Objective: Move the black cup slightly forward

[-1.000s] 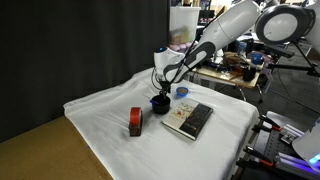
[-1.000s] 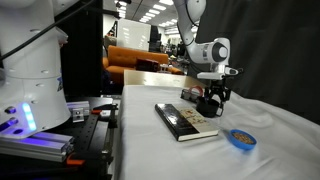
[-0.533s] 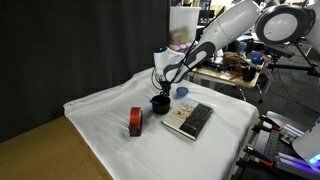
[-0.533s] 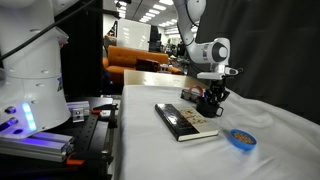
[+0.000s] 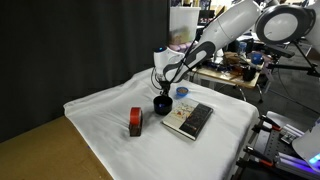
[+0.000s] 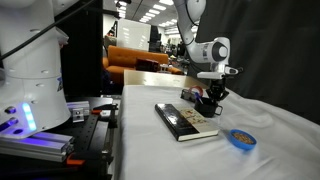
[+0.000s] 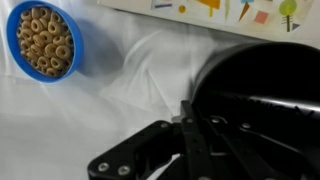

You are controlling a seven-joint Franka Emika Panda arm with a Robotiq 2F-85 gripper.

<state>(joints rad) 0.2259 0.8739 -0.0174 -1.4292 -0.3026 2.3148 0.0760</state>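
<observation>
The black cup [image 5: 160, 105] stands on the white cloth near the middle of the table, between the red-and-black tape dispenser and the book. In both exterior views my gripper [image 5: 160, 97] comes straight down onto it; from the other side the cup [image 6: 210, 108] sits under the gripper [image 6: 211, 98]. In the wrist view the cup [image 7: 262, 80] fills the right side, and the gripper [image 7: 190, 113] is shut on its near rim, one finger inside the wall and one outside.
A red-and-black tape dispenser [image 5: 135, 121] stands beside the cup. A flat book [image 5: 188, 119] lies on its other side, close to the cup [image 6: 185, 120]. A small blue dish of cereal rings [image 7: 43, 40] sits behind. The white cloth [image 5: 100, 110] drops off at the table edges.
The jaws have closed from wide open onto the cup's rim. The arm has stayed in place, but the cup has shifted slightly.
</observation>
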